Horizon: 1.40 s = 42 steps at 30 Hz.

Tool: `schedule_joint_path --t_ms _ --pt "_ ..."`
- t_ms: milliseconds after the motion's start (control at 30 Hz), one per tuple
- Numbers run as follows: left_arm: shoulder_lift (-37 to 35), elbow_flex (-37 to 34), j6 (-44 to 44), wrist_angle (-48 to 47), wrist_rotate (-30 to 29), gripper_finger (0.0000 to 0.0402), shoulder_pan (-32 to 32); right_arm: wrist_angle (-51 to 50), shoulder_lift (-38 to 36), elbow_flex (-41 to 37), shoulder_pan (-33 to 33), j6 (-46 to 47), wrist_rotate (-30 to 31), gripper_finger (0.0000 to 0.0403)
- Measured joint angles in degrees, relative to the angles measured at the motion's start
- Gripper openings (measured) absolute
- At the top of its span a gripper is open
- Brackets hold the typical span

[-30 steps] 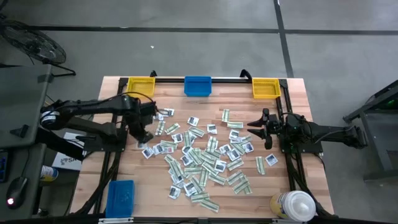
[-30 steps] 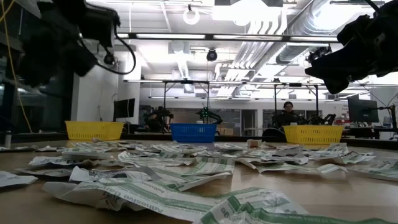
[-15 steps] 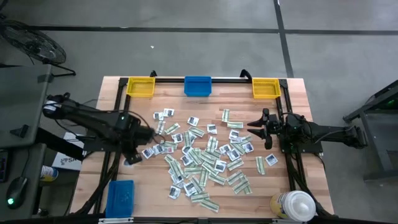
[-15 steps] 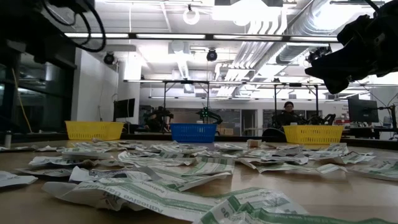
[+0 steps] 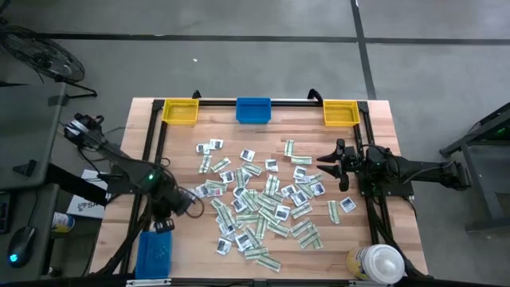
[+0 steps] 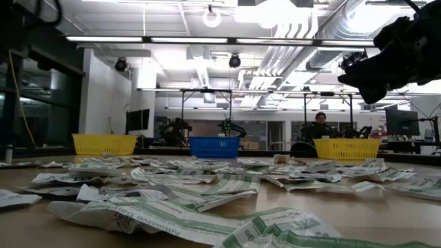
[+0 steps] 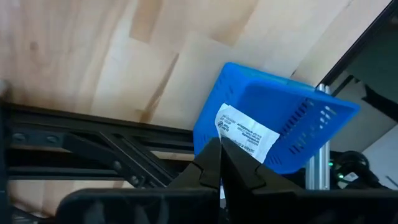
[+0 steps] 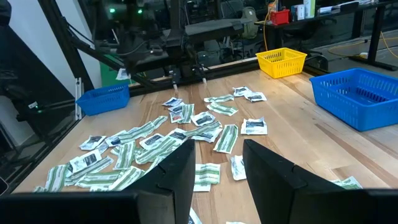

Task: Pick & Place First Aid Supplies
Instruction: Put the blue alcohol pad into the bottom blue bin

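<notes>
Carrying white printed packet: left gripper clenched on packet's near end, packet's long axis running forward from fingertips. Blue bin at table's near-left corner lies directly beyond packet, close; release turns on clearing bin's near rim. Right gripper waits over right side, jaws parted, empty. Remaining packets scattered mid-table, nearer right arm.

Both arms are dark, nearly black, built of slim jointed links. The left arm carries a small green light near its wrist and a loose black cable. The right arm ends in tapering, matte black fingers.
</notes>
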Motion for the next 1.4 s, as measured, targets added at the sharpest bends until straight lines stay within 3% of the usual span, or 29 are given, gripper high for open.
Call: schedule_joint_path --t_ms 367,633,967,1400 --pt "3.87 0.0 -7.58 9.89 -2.07 0.0 -11.69 -0.01 0.0 0.02 0.0 0.0 0.0 0.0129" --pt "6.32 -0.02 -1.27 14.79 -7.29 0.0 -16.98 -0.02 0.0 0.02 0.0 0.0 0.01 0.0129" --pt "7.81 -0.04 1.12 16.53 -8.22 0.0002 -18.83 0.01 0.0 0.02 -0.02 0.0 0.01 0.0129" --pt "7.77 -0.04 -1.03 16.64 -7.54 0.0102 -18.28 -0.01 0.0 0.0 0.0 0.0 0.01 0.0129"
